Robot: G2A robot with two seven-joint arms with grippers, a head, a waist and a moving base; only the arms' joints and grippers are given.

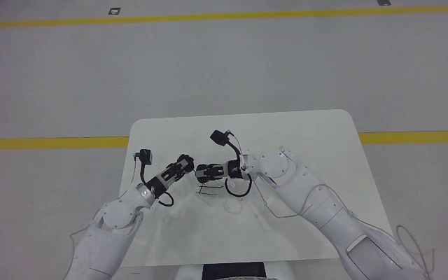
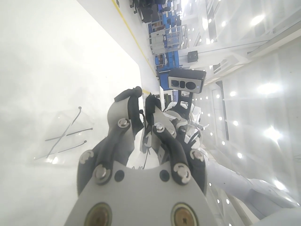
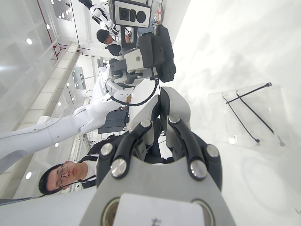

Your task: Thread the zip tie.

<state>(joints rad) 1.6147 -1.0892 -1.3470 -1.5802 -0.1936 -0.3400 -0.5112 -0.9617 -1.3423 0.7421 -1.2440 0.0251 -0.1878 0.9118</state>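
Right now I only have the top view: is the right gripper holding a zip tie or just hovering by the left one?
Observer: Holding. Its wrist view shows the right gripper shut on a thin black plastic zip tie that runs toward the left gripper.
Operator: Dark lines beside them?
Observer: Three spare black zip ties, one laid across the other two.
Operator: Loose on the table?
Observer: No, on a clear plastic sheet lying flat on the white table.
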